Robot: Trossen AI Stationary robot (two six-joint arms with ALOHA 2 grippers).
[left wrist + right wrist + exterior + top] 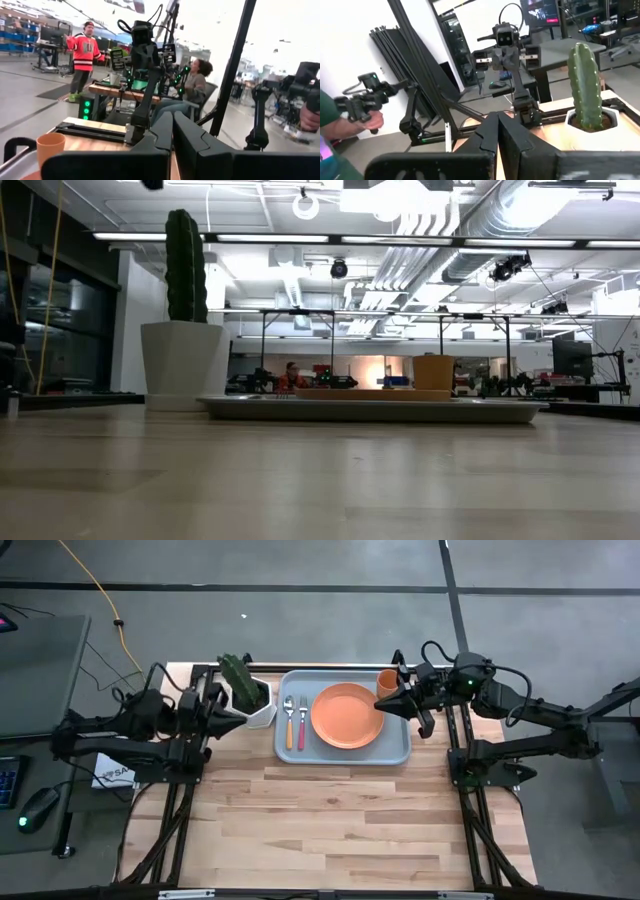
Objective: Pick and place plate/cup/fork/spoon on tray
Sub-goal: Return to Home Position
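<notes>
Tray already carries plate, cup, fork and spoon; right pincer, pressed together well above the cup's height, is too high to topple it.

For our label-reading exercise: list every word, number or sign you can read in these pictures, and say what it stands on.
"SA": on a white sheet under the left arm; the rest is hidden.
Red jersey on a person in the room: white marking, too blurred to read.
Tray, plate, cup: no text.
</notes>
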